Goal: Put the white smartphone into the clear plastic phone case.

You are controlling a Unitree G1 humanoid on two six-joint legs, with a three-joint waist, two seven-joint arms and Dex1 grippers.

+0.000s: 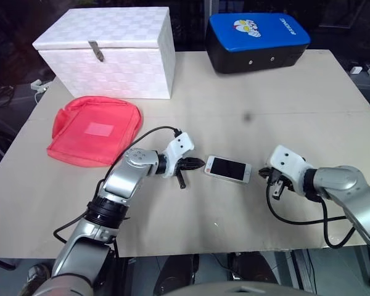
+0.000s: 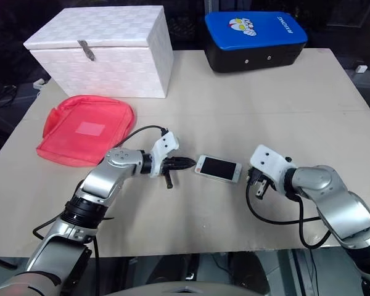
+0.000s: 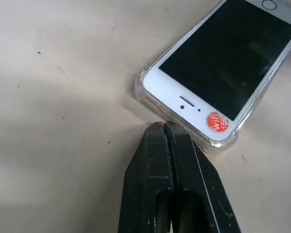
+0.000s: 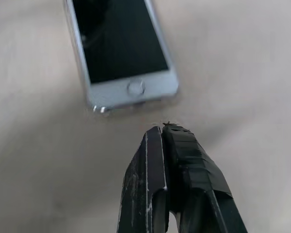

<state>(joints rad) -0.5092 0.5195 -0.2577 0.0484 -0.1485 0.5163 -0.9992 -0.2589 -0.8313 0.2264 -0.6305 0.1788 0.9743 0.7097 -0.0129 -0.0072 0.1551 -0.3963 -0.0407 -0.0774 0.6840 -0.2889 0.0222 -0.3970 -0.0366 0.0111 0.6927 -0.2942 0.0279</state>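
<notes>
I see the white smartphone lying screen-up on the counter, between my two arms, and it sits inside the clear plastic phone case, whose see-through rim wraps its corners in the left wrist view. My left pincer is clenched with nothing in it, its tip just beside the phone's speaker end, near the corner with a small red sticker; I can't tell whether it touches the case. My right pincer is also clenched and empty, just beside the opposite end where the round home button is, with a narrow strip of counter showing between tip and phone. Farther back I see a red fabric pouch, a white box and a blue-topped case, all well apart from the phone.
</notes>
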